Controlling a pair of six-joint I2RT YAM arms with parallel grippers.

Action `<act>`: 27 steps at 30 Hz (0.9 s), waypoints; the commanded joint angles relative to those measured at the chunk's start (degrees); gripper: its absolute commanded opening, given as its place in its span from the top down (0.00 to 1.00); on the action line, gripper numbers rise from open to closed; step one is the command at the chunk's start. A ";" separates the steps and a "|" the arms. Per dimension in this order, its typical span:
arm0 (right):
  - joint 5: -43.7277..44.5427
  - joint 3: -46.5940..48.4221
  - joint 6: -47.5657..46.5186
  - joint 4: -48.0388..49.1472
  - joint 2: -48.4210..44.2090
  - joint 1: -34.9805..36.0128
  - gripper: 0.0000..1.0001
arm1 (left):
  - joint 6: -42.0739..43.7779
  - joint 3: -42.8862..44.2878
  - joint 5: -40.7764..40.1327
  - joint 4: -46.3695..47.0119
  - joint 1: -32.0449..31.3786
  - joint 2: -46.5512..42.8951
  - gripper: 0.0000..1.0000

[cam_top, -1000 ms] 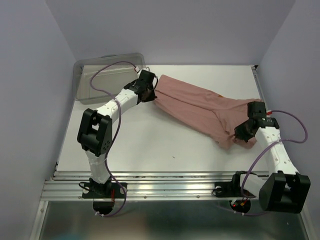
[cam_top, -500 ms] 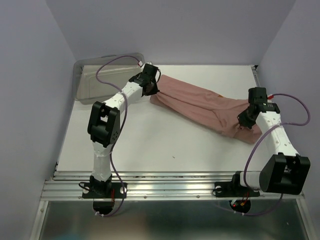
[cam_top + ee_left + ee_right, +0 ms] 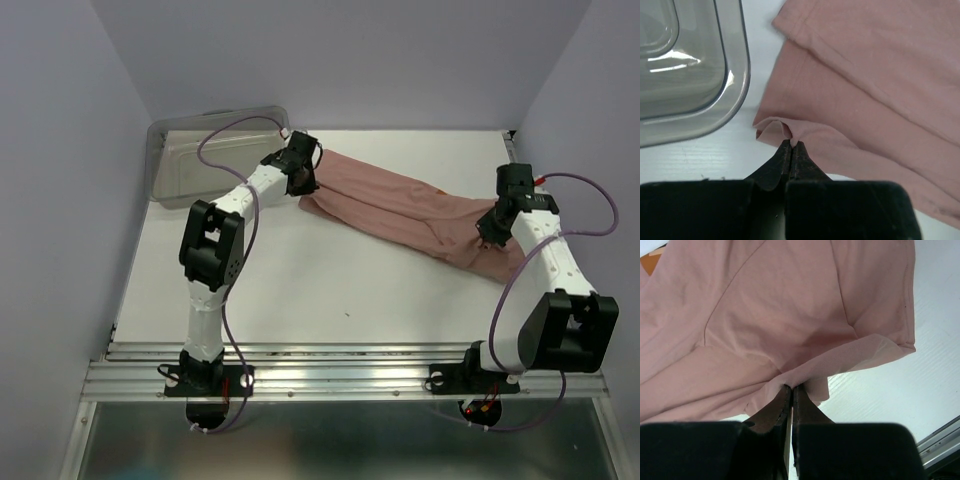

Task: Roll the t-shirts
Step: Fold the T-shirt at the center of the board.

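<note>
Dusty-pink cotton, the t-shirt (image 3: 400, 208) is drawn out in a long, creased band across the far half of the white worktop (image 3: 300, 290). Seen from overhead, it runs from about 11 o'clock down to about 3 o'clock. It is folded over on itself lengthwise, so several layers overlap along the band.

At the 11 o'clock end, the left end effector (image 3: 304, 184) is clenched on the t-shirt. Its wrist camera shows the two dark fingers pressed together with a small nub of fabric caught between their tips. A stitched hem runs just past them.

A clear grey bin (image 3: 205, 160) sits in the 10 o'clock corner of the worktop. Its rounded corner is near that end of the cloth but apart from it, with a strip of bare white surface between them.

At the 3 o'clock end, the right end effector (image 3: 490, 232) is likewise clamped on the t-shirt. It pinches a thin fold close to a hemmed edge, and one loose layer there looks almost translucent. A sliver of orange print (image 3: 649, 262) shows at the 10 o'clock corner of that wrist view.
</note>
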 commanded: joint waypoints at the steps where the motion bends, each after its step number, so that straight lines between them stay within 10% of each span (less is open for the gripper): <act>1: -0.40 -0.05 -0.95 -1.12 -4.19 0.46 0.99 | 2.02 -4.82 1.05 -0.75 -0.08 -8.48 1.00; 14: -4.63 -11.75 0.72 -4.91 -14.58 0.46 0.99 | 1.14 -26.53 1.50 1.89 -0.70 -20.17 1.00; 27: -0.24 -7.71 0.02 -5.35 -14.50 0.46 0.99 | 1.05 -25.15 0.61 1.98 -0.88 -19.83 1.00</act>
